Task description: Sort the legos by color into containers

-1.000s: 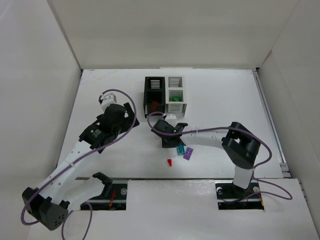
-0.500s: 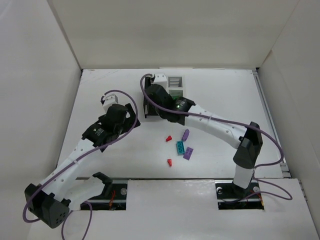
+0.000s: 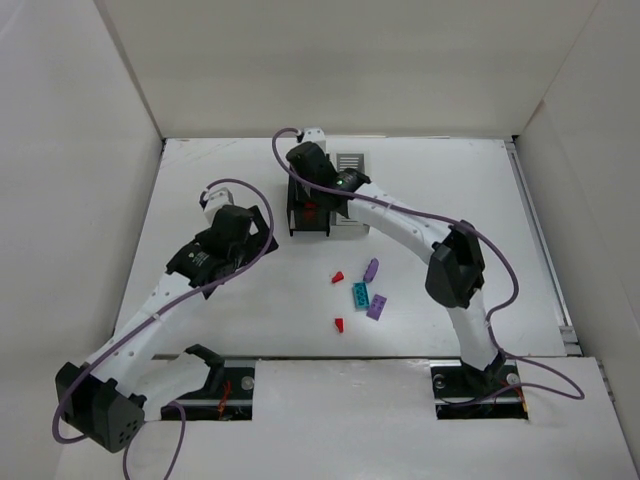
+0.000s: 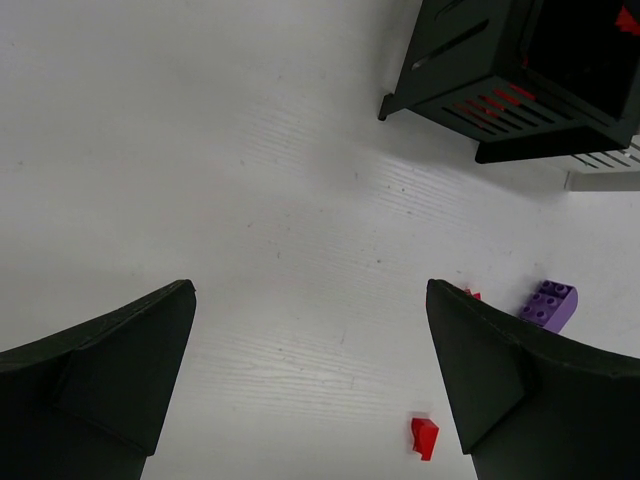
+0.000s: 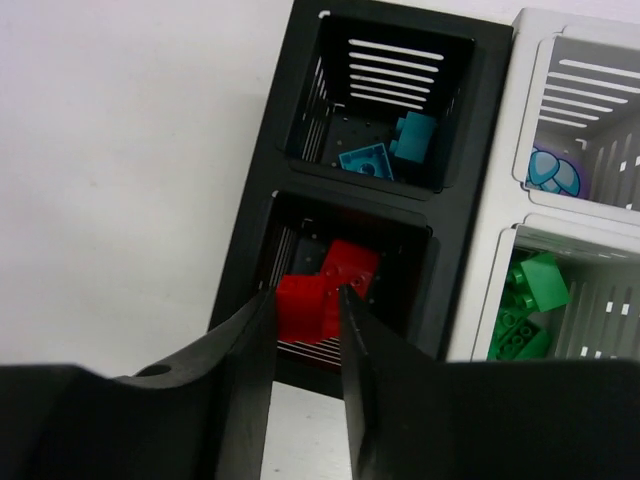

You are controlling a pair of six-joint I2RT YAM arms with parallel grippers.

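two white arms (image 3: 150, 322), black joints (image 3: 455, 270) and black jaws, thin purple cables (image 3: 228, 182)

White table (image 3: 450, 200); black bin (image 5: 262, 170); white bin (image 5: 575, 222); loose legos (image 3: 376, 306)

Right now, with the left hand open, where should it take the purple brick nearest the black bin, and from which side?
I would pinch the purple brick across its studs and underside, coming straight down with the left hand. It lies on its side with its studs to the left, so the top offers no grip. Turn the wrist to match its slant.
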